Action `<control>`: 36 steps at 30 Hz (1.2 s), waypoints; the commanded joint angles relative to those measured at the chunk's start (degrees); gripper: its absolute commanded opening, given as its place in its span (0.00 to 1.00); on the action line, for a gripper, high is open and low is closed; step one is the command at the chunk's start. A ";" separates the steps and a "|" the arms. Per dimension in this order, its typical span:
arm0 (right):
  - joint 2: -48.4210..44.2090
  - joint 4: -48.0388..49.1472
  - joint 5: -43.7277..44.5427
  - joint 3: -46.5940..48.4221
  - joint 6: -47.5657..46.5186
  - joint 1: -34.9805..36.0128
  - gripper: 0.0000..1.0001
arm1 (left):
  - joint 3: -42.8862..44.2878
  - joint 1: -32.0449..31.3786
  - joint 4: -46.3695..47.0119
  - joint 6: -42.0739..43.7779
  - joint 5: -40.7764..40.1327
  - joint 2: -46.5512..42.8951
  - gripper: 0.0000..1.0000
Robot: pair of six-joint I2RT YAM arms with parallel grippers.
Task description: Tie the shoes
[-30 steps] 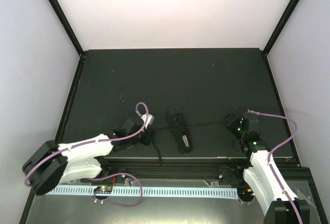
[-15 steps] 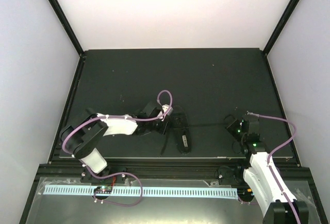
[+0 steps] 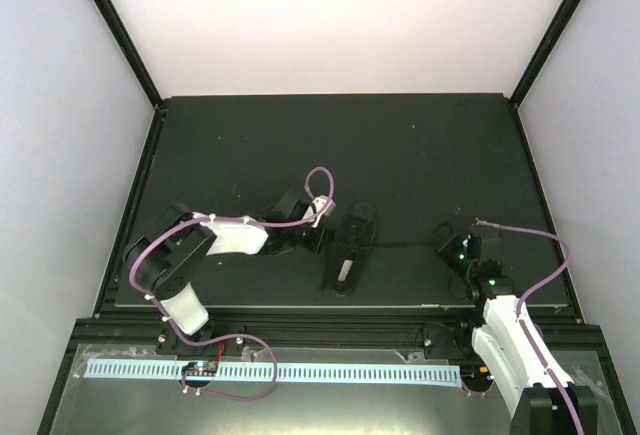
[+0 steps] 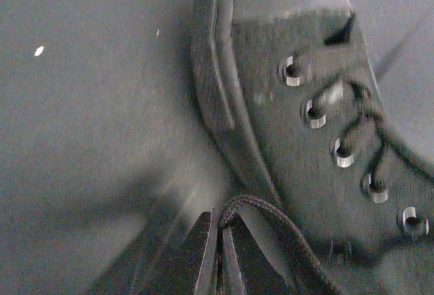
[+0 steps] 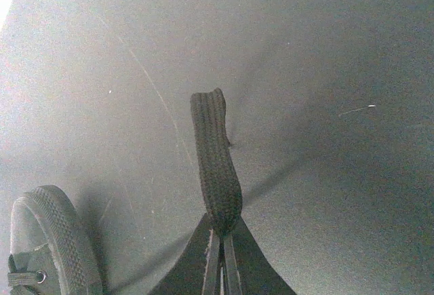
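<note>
Shoe: I see the small all-black lace-up shoe (image 3: pixel 350 250) lying on the matte dark bench (image 3: pixel 420 145). It is near the front edge, between my two arms and slanted. From above, a pale patch (image 3: pixel 343 271) shows on its insole at the nearer end.

Left claw: my left claw (image 4: pixel 219 237) is clenched on a loop of round black braided lace (image 4: pixel 268 212). It sits just beside the shoe's rubber sole edge. From above, the left arm reaches across to the shoe's left side.

Eyelets: in the left wrist view I count a row of five metal eyelets (image 4: pixel 315 113) up the side of the shoe, with lace crossing between them.

Right claw: my right claw (image 5: pixel 220 251) is clenched on a flat woven black lace end (image 5: pixel 215 159), which pokes out past the fingertips. This claw is well apart from the shoe, off to its right.

Lace run: from above, a thin dark line (image 3: pixel 405 245) stretches straight from the shoe to the right claw.

Right wrist view: a rounded, ribbed rubber end of the shoe shows at the lower left corner.
</note>
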 commanded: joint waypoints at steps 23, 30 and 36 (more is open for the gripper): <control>-0.13 1.78 -3.31 2.61 -2.24 -0.47 0.02 | -11.04 0.16 -5.22 11.01 8.87 -24.00 0.60; 0.16 2.76 -4.24 2.13 -2.06 -0.50 0.02 | -6.73 -0.24 -2.01 15.01 6.95 -14.64 0.49; 1.20 3.54 -4.66 2.08 -2.25 -0.50 0.02 | -5.96 -0.56 1.48 18.39 7.93 -11.26 0.50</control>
